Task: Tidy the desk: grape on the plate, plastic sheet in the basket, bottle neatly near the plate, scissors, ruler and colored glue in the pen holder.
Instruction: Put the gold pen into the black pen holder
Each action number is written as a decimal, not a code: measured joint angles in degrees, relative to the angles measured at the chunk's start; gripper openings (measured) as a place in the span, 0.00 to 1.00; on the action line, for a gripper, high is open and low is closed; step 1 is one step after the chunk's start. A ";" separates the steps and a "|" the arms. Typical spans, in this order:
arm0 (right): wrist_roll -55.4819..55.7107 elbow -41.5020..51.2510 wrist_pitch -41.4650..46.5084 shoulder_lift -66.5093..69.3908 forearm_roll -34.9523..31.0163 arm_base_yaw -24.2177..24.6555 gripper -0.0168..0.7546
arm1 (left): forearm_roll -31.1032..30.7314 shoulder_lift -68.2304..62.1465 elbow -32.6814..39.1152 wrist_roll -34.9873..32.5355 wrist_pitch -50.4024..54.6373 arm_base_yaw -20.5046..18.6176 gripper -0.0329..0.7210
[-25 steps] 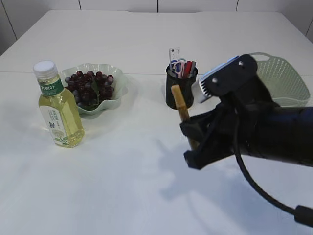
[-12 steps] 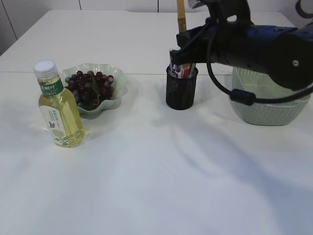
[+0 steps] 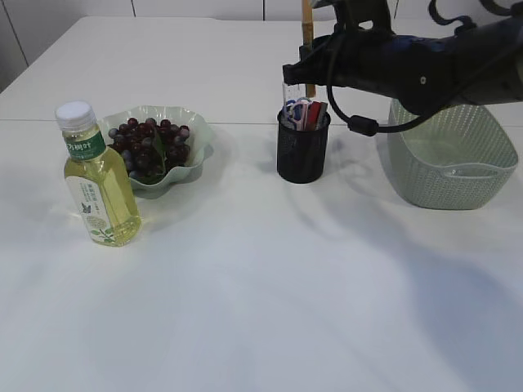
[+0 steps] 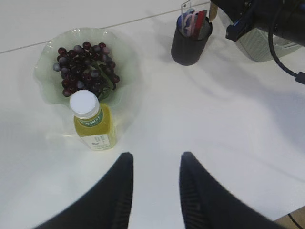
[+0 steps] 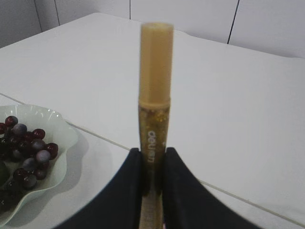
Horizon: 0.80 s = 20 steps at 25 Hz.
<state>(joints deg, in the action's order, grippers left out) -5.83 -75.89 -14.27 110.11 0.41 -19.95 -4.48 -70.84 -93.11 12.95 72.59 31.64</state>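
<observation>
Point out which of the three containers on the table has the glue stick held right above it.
The black mesh pen holder, not the grape plate or basket; the right gripper holds the glue stick upright over it.

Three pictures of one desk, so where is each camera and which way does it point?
Exterior view: in front of the desk, slanting down at bottle, plate, pen holder and basket; the right arm shows above the holder.
Left wrist view: high up, facing down on the same desk; the open left tool shows.
Right wrist view: on the right arm, facing level along the right tool, shut on the upright colored glue.
All three share the grape plate.
</observation>
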 joint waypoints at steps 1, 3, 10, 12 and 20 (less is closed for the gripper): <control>-0.09 -0.89 0.01 1.20 -0.41 0.00 0.17 | -0.36 0.00 0.00 0.00 0.00 0.00 0.37; -0.09 -2.77 0.44 3.26 -0.72 0.00 0.17 | -0.86 0.00 0.00 0.00 0.00 0.00 0.37; -0.09 -6.45 1.50 7.61 -0.82 0.00 0.17 | -1.58 -0.55 0.00 0.00 0.00 0.00 0.37; -0.09 -7.31 2.02 8.29 -0.91 0.13 0.17 | -2.07 -0.55 0.00 0.00 0.00 0.00 0.37; -0.09 -8.69 3.82 9.58 -1.26 0.36 0.17 | -2.69 -0.55 0.00 0.09 0.00 0.00 0.37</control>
<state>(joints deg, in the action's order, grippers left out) -5.92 -84.59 -10.45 119.69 -0.84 -19.58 -7.16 -71.38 -93.11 13.03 72.59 31.64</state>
